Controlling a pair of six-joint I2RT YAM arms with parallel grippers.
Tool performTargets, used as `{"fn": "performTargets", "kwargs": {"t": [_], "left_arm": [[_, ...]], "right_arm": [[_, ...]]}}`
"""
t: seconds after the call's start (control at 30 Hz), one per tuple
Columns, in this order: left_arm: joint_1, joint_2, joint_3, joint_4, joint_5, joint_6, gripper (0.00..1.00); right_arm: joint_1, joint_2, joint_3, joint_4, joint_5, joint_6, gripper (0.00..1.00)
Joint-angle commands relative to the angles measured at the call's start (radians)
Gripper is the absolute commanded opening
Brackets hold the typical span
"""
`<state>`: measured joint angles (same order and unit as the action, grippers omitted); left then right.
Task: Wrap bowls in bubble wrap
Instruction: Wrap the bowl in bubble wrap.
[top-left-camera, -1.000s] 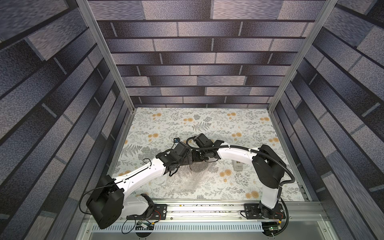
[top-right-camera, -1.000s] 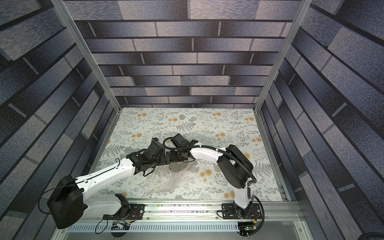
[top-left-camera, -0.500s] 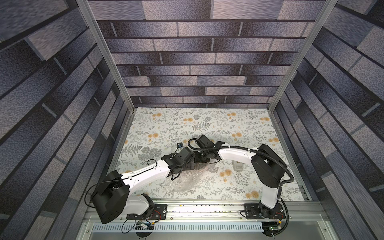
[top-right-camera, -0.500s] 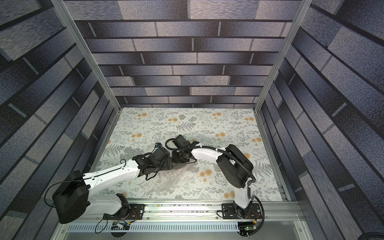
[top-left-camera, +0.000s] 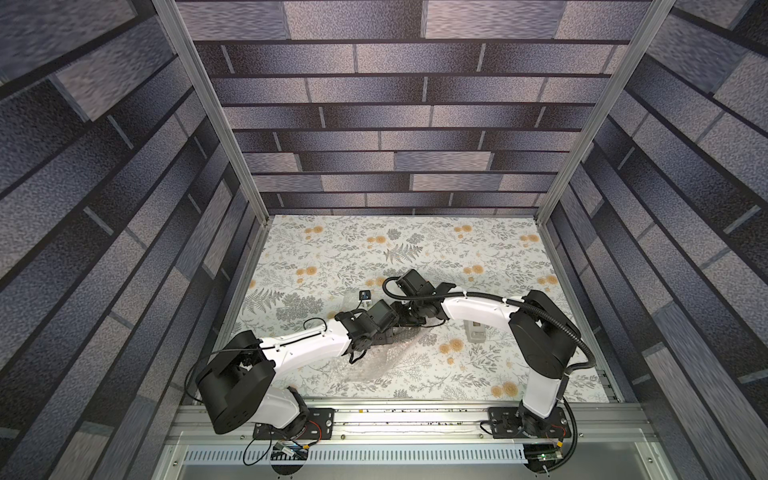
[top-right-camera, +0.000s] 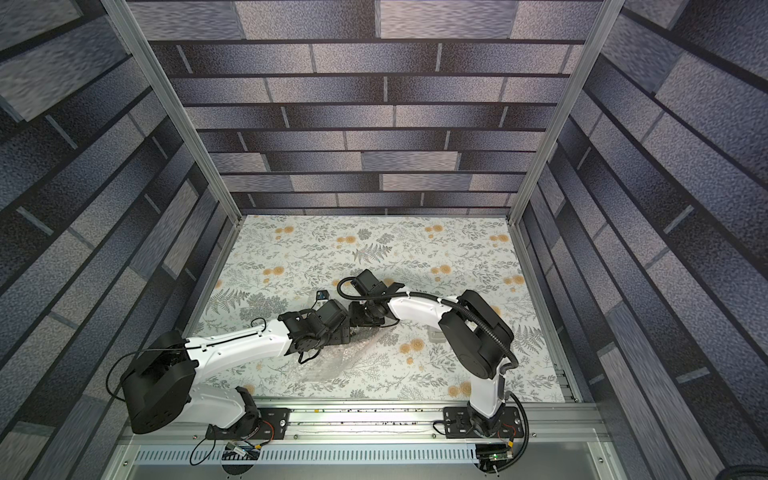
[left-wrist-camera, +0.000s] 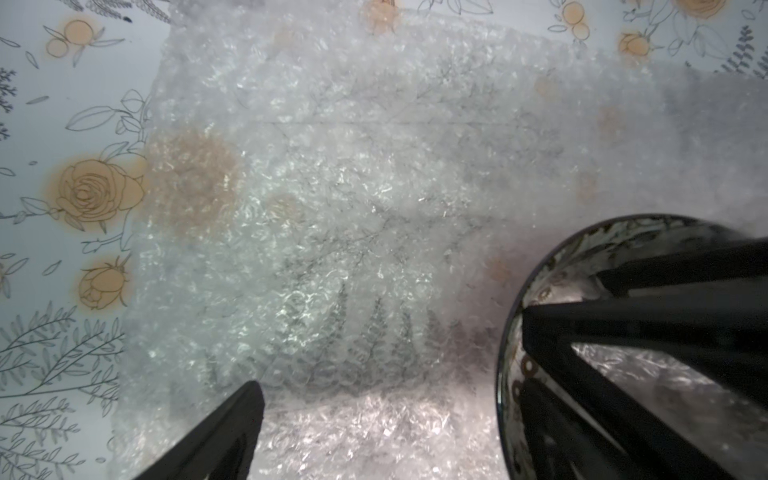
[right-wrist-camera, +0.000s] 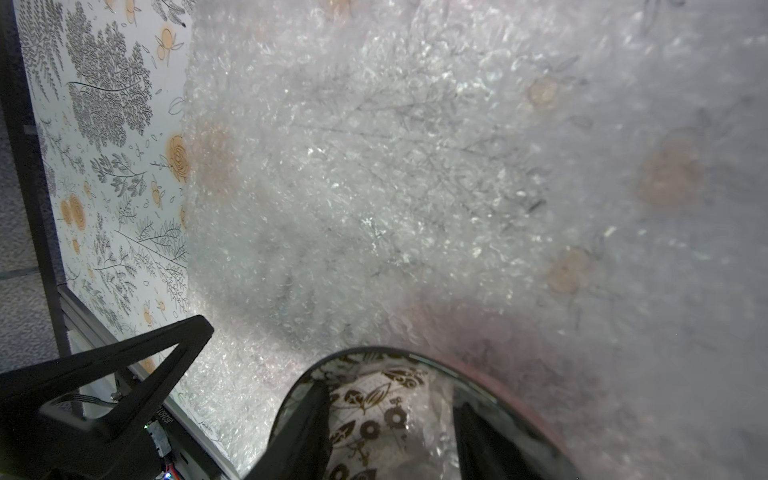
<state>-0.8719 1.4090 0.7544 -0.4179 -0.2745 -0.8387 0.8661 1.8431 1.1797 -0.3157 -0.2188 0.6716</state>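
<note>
Floral tabletop (top-left-camera: 415, 249) carries the clear crinkly bubble wrap sheet (left-wrist-camera: 353, 187). Left fingers (left-wrist-camera: 232, 432) stand wide apart, empty, above it. Close by them the small round white bowl (left-wrist-camera: 536, 286) with black leaf speckles sits on the sheet, some wrap tucked inside. Right fingers (right-wrist-camera: 303, 436) stand parted in its mouth; better they rise straight up, so the tuck is not dragged out.

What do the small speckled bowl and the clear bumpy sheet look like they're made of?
Bowl: probably glazed ceramic. It is smooth and white inside with a dark leaf print, and its glossy dark rim catches reflections.
Sheet: thin clear plastic bubble wrap. Tiny bubbles glint, and the floral tabletop shows through.
</note>
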Motion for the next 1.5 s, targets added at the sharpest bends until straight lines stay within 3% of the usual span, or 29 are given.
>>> {"fn": "performTargets", "kwargs": {"t": [0.0, 0.53, 0.8, 0.97, 1.07, 1.17, 1.33, 1.47], "left_arm": [[-0.048, 0.021, 0.041, 0.105, 0.068, 0.035, 0.98], [-0.059, 0.025, 0.041, 0.111, 0.051, 0.043, 0.98], [-0.058, 0.010, 0.043, 0.094, 0.031, 0.047, 0.98], [-0.058, 0.025, 0.056, 0.094, 0.029, 0.063, 0.98], [-0.058, 0.047, 0.061, 0.107, 0.040, 0.066, 0.98], [-0.058, 0.066, 0.070, 0.107, 0.045, 0.069, 0.98], [-0.056, 0.070, 0.070, 0.110, 0.038, 0.074, 0.98], [-0.054, 0.069, 0.073, 0.106, 0.037, 0.078, 0.98]], "right_arm": [[0.036, -0.062, 0.033, 0.125, -0.079, 0.043, 0.52], [-0.060, -0.211, 0.109, 0.095, -0.131, 0.036, 0.61], [-0.128, -0.375, 0.028, -0.150, 0.041, -0.105, 0.53], [-0.309, -0.446, -0.030, -0.319, 0.116, -0.208, 0.55], [-0.401, -0.430, -0.041, -0.333, 0.075, -0.255, 0.55], [-0.425, -0.381, -0.034, -0.286, 0.009, -0.307, 0.55], [-0.475, -0.225, 0.025, -0.247, 0.006, -0.476, 0.56], [-0.576, -0.087, 0.066, -0.252, -0.135, -0.536, 0.58]]}}
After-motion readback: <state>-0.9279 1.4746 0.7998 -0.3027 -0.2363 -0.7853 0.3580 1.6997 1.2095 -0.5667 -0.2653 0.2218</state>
